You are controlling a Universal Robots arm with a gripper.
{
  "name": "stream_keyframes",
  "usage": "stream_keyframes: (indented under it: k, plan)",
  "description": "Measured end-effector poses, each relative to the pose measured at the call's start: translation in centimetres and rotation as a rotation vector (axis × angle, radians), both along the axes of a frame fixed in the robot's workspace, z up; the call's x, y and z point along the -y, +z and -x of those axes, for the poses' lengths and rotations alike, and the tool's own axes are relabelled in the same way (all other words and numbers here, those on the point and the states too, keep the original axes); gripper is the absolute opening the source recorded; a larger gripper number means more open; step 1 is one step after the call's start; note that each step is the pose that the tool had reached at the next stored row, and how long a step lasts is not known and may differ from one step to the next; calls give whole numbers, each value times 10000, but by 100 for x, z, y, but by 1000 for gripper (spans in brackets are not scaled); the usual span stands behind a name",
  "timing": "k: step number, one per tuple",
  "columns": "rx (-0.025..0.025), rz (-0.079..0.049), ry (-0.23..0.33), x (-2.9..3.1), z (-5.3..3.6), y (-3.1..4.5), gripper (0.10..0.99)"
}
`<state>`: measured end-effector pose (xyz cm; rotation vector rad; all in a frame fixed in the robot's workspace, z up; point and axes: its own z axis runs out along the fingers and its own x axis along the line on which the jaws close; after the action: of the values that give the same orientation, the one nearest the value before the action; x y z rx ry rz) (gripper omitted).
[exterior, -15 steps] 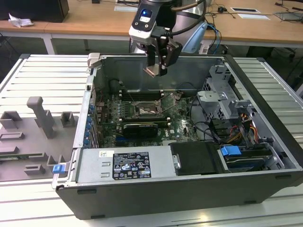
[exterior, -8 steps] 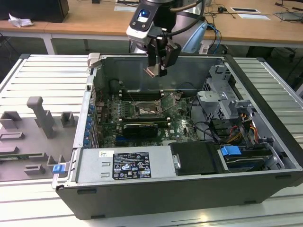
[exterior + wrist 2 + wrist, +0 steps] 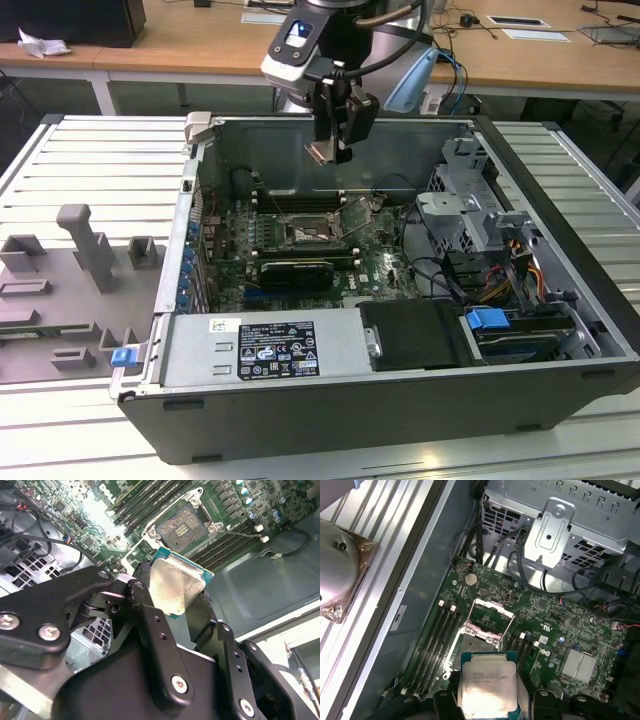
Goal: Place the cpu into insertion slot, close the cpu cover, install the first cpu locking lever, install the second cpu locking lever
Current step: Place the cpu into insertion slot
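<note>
Claw (image 3: 331, 150) is clamped on the cpu (image 3: 322, 152), one finger on each side edge. I see it hanging above the open computer case (image 3: 300, 430), high over the motherboard (image 3: 385, 265) and not touching it. In both wrist views the cpu (image 3: 175, 587) (image 3: 487, 685) sits between the black fingers (image 3: 145, 595) with its pale metal face free.

By my judgement the task is at its very first step. The insertion slot (image 3: 182, 525) is bare and dark, with nothing lying in it, and the chip is held well apart from it. In the first wrist view the cpu cover (image 3: 491, 611) stands tilted up at the far edge of the insertion slot (image 3: 472, 642), so it is not closed. A thin metal rod (image 3: 240, 531) beside the socket, which I take for one locking lever, lies free and not hooked. So all four steps are left: placing, closing and both levers.

About writing: the cpu face carries some lines of print in the first wrist view, and white marks are printed on the green board. A black and white label (image 3: 275, 350) with many small symbols is stuck on the grey box at the near side of the case. I leave all this text unread
</note>
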<state>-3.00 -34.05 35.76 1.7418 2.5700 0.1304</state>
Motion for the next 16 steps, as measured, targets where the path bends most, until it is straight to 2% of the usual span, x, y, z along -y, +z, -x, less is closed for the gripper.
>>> stream_keyframes:
  k: [5, 12, 16]
  plan:
    - [0, 0, -562, 0, 0, -9, 529]
    - [-1, 0, -1054, 0, 0, -16, 529]
    - [0, 0, -1586, 0, 0, -23, 529]
